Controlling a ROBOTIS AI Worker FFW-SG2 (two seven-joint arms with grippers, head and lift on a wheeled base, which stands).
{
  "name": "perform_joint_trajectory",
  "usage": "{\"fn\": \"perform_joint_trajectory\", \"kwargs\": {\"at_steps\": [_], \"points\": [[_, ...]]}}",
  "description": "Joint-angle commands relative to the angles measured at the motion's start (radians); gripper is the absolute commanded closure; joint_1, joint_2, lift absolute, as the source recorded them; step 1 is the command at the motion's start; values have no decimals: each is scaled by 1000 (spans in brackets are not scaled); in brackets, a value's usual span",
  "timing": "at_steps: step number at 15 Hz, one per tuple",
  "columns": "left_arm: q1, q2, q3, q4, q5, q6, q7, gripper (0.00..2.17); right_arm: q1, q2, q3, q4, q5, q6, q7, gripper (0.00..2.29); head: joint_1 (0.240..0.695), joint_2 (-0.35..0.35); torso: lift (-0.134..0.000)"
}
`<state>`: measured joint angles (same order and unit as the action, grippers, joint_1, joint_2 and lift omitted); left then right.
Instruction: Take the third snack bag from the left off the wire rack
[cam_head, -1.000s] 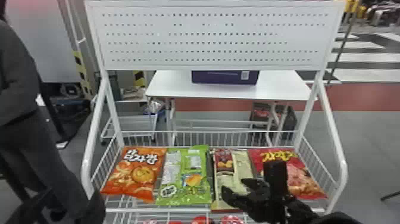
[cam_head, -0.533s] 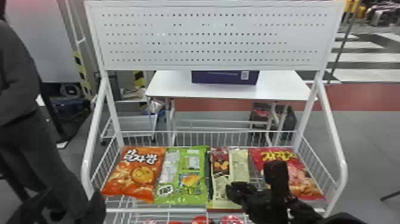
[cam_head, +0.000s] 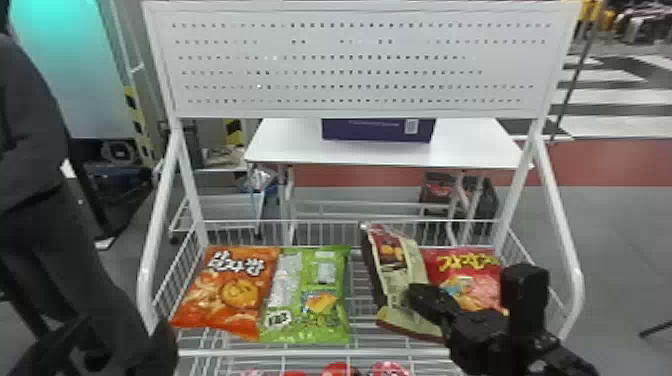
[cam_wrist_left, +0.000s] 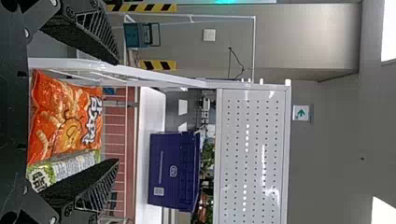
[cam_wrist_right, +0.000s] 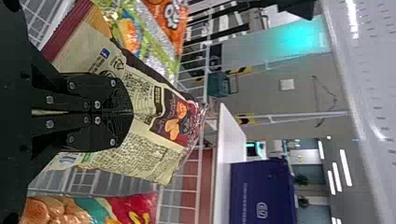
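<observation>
white wire rack sat right up front with four bags along its shelf, and the right gripper was clamped down on the near end of the third snack bag from the left. that was the beige and olive one, and in the right wrist view the black fingers pinched it flat. the bag was tilted, its far end raised above the shelf, and its edge overlapped the red bag beside it. a strip of bare wire separated it from the green bag, which lay flat and touching the orange bag. over on the left, the left gripper had its fingers spread wide, the orange bag framed between them. behind the shelf rose the white pegboard panel. farther back stood a white table carrying a dark blue box.
</observation>
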<state>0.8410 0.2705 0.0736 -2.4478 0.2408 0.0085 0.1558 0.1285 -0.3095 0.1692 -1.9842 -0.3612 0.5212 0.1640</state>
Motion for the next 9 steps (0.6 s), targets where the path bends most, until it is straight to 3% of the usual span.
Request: {"fn": "perform_joint_trajectory", "kwargs": {"at_steps": [1, 4, 7, 9], "points": [[4, 1, 0, -7, 0, -3, 1, 151, 115, -31, -68, -150, -24, -74, 0, 2243, 499, 0, 0], [7, 1, -2, -13, 0, -3, -1, 151, 329, -65, -204, -272, -78, -230, 20, 2240, 499, 0, 0], [7, -2, -2, -13, 0, -3, -1, 151, 530, -68, -326, -309, -117, -451, 34, 2240, 499, 0, 0], [7, -2, -2, -13, -1, -3, -1, 151, 638, -66, -405, -340, -130, -519, 34, 2243, 499, 0, 0]]}}
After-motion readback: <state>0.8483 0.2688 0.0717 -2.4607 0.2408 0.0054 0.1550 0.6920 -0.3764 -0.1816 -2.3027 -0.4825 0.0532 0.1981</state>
